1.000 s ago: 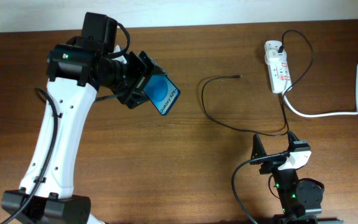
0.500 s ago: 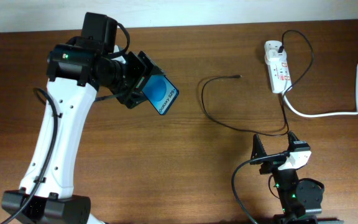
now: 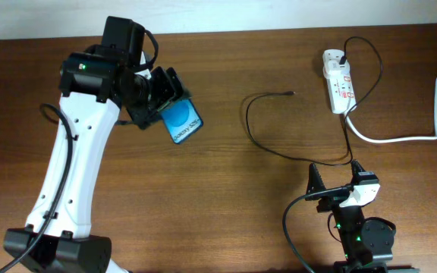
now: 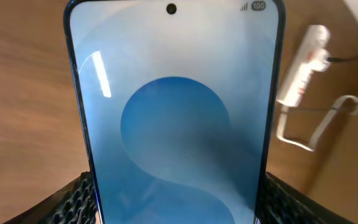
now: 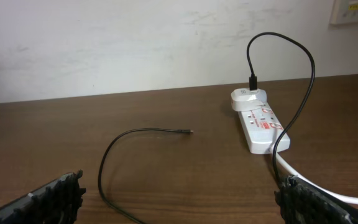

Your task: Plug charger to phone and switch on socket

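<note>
My left gripper (image 3: 160, 106) is shut on the phone (image 3: 181, 121), held above the table at the upper left with its blue screen up. In the left wrist view the phone (image 4: 176, 118) fills the frame between my black pads (image 4: 73, 202). The charger (image 3: 260, 140) is a thin black cable lying in a loop at centre right, its plug tip (image 3: 291, 93) free on the wood; it also shows in the right wrist view (image 5: 107, 158). The socket (image 3: 337, 81) lies at the upper right, also visible in the right wrist view (image 5: 258, 123). My right gripper (image 3: 334, 177) is open and empty near the front edge.
A thick white cord (image 3: 416, 129) runs from the socket out to the right edge. A white wall (image 5: 135, 43) stands behind the table's far edge. The left arm's white link (image 3: 70, 182) crosses the left part of the table.
My left gripper has moved left and turned with the phone, which now points more down-right and sits closer to the arm. The right arm and the cable have not moved.
</note>
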You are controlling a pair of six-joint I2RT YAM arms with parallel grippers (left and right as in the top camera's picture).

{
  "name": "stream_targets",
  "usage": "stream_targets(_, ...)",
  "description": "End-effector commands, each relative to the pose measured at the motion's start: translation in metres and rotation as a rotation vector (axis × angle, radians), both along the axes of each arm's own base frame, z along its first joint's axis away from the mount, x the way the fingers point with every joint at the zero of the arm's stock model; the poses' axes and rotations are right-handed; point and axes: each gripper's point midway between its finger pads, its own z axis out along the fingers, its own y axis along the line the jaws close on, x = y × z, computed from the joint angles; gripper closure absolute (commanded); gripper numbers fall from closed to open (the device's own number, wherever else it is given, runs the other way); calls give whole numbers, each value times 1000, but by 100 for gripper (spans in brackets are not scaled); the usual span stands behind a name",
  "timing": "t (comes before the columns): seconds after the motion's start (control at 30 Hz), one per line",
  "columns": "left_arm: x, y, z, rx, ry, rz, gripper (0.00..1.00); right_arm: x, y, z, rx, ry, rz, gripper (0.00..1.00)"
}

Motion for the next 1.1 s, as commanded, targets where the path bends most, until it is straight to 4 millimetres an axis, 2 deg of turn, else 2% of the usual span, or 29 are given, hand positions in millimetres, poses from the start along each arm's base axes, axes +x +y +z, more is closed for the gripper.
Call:
stream_targets(0.0, 6, 27, -6, 196, -61, -67, 56, 0, 1, -1, 3, -1, 11, 2)
stream_targets(0.03, 7, 34, -12, 242, -54, -78, 56, -1, 4, -1, 25, 2, 25, 2)
stream_targets(0.1, 6, 38, -23, 266, -28, -76, 56, -3, 19, 1, 201, 20, 99, 2)
stream_targets(0.13, 7, 39, -31, 280, -6, -79, 56, -7, 35, 3, 362, 52, 186, 2)
stream_targets(0.17, 7, 39, -35, 281, 3, -80, 56, -12, 48, 4, 450, 84, 260, 2)
stream_targets(0.23, 10, 37, -47, 283, 37, -86, 56, -31, 84, 6, 613, 195, 479, 2)
stream_targets(0.3, 12, 36, -55, 280, 60, -91, 56, -52, 108, 6, 733, 312, 634, 2)
stream_targets(0.33, 12, 32, -59, 262, 72, -98, 56, -74, 126, 8, 812, 429, 776, 2)
stream_targets(0.37, 13, 30, -59, 252, 73, -101, 56, -77, 128, 8, 837, 453, 790, 2)
stream_targets(0.47, 14, 18, -57, 183, 67, -120, 57, -74, 126, 12, 1064, 567, 728, 2)
stream_targets(0.6, 11, 10, -55, 136, 76, -135, 58, -74, 125, 40, 980, 405, 797, 2)
stream_targets(0.63, 12, 9, -55, 135, 72, -135, 58, -70, 122, 38, 970, 389, 772, 2)
stream_targets(0.73, 13, 5, -53, 107, 67, -142, 58, -53, 111, 12, 957, 420, 627, 2)
stream_targets(0.8, 14, 1, -52, 87, 61, -147, 58, -46, 106, 5, 959, 423, 572, 2)
stream_targets(1.07, 21, -8, -46, 28, 37, -126, 59, -23, 101, 17, 960, 354, 544, 2)
